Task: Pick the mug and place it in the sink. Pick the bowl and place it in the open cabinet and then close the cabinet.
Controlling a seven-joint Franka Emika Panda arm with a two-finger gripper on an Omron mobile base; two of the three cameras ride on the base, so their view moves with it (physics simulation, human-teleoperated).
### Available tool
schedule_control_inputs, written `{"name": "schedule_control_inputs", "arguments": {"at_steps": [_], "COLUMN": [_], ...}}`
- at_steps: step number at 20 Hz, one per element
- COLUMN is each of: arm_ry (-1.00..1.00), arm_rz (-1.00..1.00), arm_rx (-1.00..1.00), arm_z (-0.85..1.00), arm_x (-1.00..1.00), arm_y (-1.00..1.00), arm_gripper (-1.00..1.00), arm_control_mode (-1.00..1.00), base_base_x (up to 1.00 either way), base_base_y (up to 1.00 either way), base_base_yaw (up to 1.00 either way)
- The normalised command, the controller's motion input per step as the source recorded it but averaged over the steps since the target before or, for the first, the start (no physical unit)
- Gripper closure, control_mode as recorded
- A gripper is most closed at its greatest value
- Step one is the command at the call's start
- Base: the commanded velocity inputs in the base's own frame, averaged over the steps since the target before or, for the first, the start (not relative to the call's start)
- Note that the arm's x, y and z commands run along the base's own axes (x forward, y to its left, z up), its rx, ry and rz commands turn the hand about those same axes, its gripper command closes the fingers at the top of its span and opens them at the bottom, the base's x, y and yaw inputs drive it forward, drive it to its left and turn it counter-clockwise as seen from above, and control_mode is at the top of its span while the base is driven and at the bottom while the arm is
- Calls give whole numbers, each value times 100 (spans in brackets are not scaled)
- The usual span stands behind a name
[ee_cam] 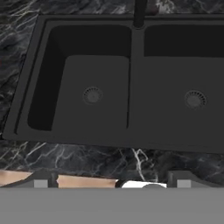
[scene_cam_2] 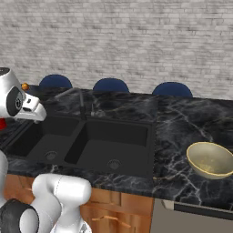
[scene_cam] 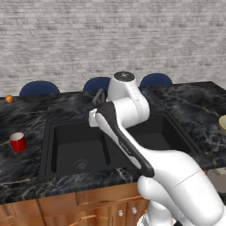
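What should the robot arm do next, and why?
Probably swing toward its left and reach for the mug. It stands upright on the counter left of the sink, not in it yet. Both basins look empty, and the gripper, hovering above the sink, is open and holds nothing.

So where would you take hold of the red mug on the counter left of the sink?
The mug stands upright, mouth up, with bare counter around it. No handle is visible, so I'd probably come from above and close the fingers across its round wall or over the rim.
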Motion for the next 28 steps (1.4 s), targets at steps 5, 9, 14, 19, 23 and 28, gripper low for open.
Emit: {"name": "schedule_control_inputs", "arguments": {"at_steps": [5, 9, 14, 19, 23, 28], "arm_ry": [3, 11, 10, 4, 0, 0], "arm_rz": [0, 1, 6, 7, 2, 0], "arm_rx": [1, 0, 2, 1, -5, -6], "arm_z": [-33, -27, -26, -13, -2, -11], "arm_x": [0, 13, 37, 39, 33, 39], "arm_y": [73, 70, 63, 59, 56, 55], "arm_gripper": [-100, -100, -100, -100, -100, -100], "arm_control_mode": [-100, -100, -100, -100, -100, -100], "base_base_x": [0, 0, 0, 0, 0, 0], "base_base_y": [0, 0, 0, 0, 0, 0], "base_base_yaw": [0, 0, 0, 0, 0, 0]}}
